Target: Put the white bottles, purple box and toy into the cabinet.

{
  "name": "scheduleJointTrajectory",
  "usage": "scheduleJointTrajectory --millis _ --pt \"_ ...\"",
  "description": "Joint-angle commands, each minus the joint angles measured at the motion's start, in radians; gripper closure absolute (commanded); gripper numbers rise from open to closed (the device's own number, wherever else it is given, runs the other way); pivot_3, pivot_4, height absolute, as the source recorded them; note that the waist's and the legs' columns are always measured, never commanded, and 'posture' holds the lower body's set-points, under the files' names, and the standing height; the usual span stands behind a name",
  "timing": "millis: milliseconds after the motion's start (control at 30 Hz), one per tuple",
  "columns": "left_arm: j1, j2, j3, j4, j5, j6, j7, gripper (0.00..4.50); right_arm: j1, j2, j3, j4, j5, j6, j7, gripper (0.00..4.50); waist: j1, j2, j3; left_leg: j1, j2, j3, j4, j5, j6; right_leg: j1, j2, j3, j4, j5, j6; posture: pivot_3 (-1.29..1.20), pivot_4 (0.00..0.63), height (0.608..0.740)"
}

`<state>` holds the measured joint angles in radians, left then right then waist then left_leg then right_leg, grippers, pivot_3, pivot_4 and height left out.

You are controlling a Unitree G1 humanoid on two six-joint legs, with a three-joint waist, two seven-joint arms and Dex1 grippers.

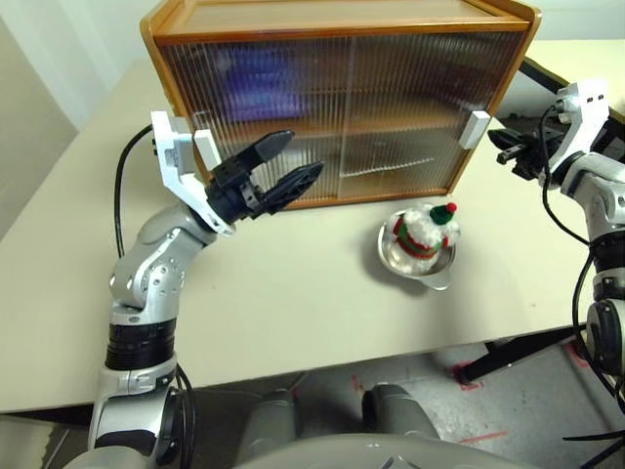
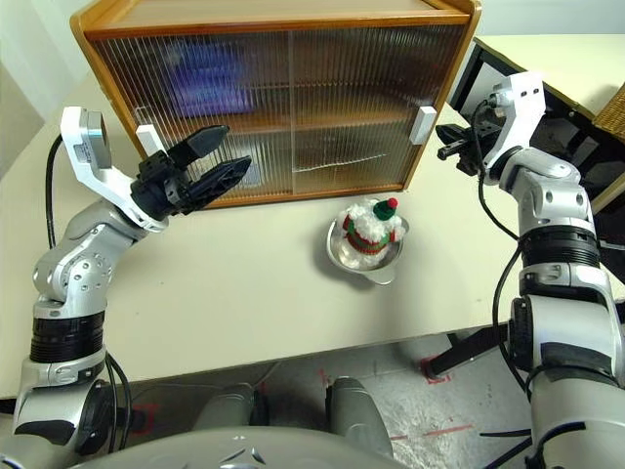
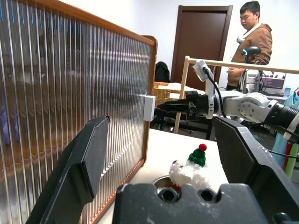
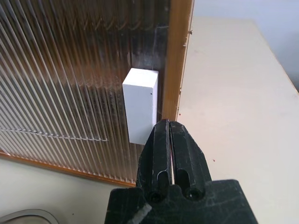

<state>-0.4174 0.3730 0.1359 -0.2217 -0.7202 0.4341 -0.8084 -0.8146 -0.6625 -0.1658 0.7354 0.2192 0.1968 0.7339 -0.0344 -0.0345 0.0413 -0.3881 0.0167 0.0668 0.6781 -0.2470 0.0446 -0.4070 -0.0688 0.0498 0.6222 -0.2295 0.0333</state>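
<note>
The cabinet (image 1: 342, 98) is seen at the back of a pale table (image 1: 293, 293), with both ribbed sliding doors drawn across its front. A blurred purple shape, probably the purple box (image 1: 256, 78), is made out through the left door on the upper level; the white bottles cannot be told apart behind the ribbed panels. The toy (image 1: 426, 230) is found outside the cabinet, seated in a shiny metal bowl (image 1: 418, 262) on the table, just in front of the right door and well apart from both arms. The left gripper (image 1: 283, 166) is held in the air before the left door, close to its white handle (image 1: 205, 149), with its two black fingers spread wide and nothing between them. The right gripper (image 2: 449, 142) is raised at the cabinet's right end, with its fingers pressed together on nothing; their tips are placed just beside the right door's white block handle (image 4: 140, 105), on the side towards the wooden end frame. Whether the tips touch the handle cannot be told. In the left wrist view, the toy's green hat with its red pom-pom is seen past the spread fingers, and a person (image 3: 252, 32) in a brown jacket is seen standing in the room behind the table.
</note>
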Motion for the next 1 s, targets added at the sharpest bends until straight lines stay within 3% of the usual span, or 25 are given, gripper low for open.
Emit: scheduleJointTrajectory --millis 33,533,1000 --pt "0.016 -0.005 -0.007 -0.017 -0.001 -0.006 0.008 0.00 -0.025 0.008 0.016 0.036 -0.019 -0.020 0.015 4.48 0.000 0.000 0.000 0.000 0.000 0.000 0.000 0.000 0.000 0.000 0.000 0.000 0.000 0.000 0.000 0.07 0.000 0.740" --pt "0.021 -0.017 -0.007 -0.026 -0.007 -0.005 0.022 0.00 -0.108 0.059 0.067 0.096 -0.066 -0.030 0.069 4.48 -0.001 0.000 0.000 0.000 0.000 0.000 0.000 0.000 0.000 0.000 0.000 0.000 0.001 0.001 -0.002 0.07 0.000 0.740" --pt "0.022 -0.019 -0.003 -0.027 -0.009 -0.006 0.027 0.00 -0.108 0.148 0.120 -0.071 -0.054 0.112 0.107 4.48 0.000 0.000 0.000 0.000 0.001 0.000 0.000 0.000 0.000 -0.001 0.000 0.000 0.002 0.001 -0.002 0.08 0.000 0.740"
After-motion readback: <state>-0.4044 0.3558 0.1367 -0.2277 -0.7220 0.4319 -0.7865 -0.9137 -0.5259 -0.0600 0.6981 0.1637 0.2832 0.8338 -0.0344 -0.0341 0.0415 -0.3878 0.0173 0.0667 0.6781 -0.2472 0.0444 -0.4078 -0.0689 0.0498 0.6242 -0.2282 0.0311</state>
